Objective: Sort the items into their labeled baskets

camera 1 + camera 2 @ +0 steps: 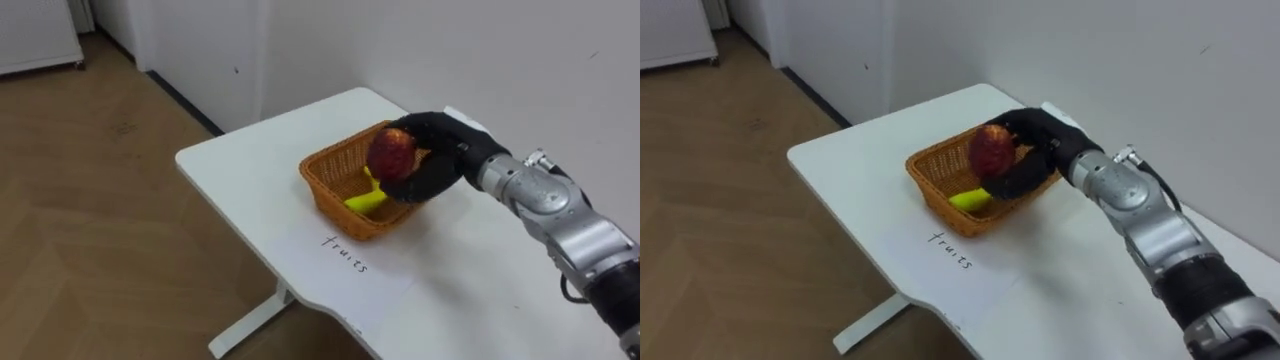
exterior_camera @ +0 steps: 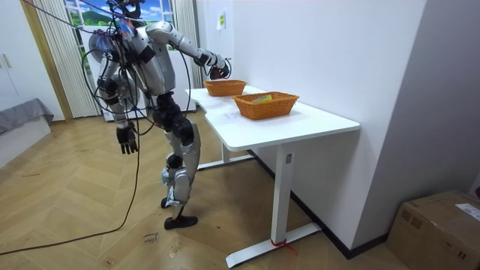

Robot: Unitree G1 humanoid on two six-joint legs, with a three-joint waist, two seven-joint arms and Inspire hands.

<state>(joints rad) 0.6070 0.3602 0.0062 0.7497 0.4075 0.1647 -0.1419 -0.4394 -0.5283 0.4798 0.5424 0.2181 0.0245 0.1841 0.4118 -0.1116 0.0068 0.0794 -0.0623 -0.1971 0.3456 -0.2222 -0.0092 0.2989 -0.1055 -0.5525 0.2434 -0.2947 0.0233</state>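
Left eye view: the right hand (image 1: 440, 160), black-gloved, reaches in from the right along the table's (image 1: 250, 170) wall-side edge and hangs over the wicker basket (image 1: 330, 190). Its fingers and thumb are curled round a red apple (image 1: 392, 152), which is held above the basket's interior, clear of the rim. A yellow fruit (image 1: 366, 200) lies on the basket floor beneath the apple. The basket stands toward the table's end, closer to the wall-side edge than to the robot-side edge. A handwritten label (image 1: 345, 254) lies on the tabletop between the basket and the robot-side edge. Room view: the robot stands at the table's long edge, right arm extended to the basket at the far end. A second basket (image 2: 266, 105) stands nearer the middle of the table, well apart from the first, with yellow and green items inside. The left hand (image 2: 126, 139) hangs at the robot's side, fingers relaxed, holding nothing. Right eye view: same arrangement; the apple is enclosed from behind and below.
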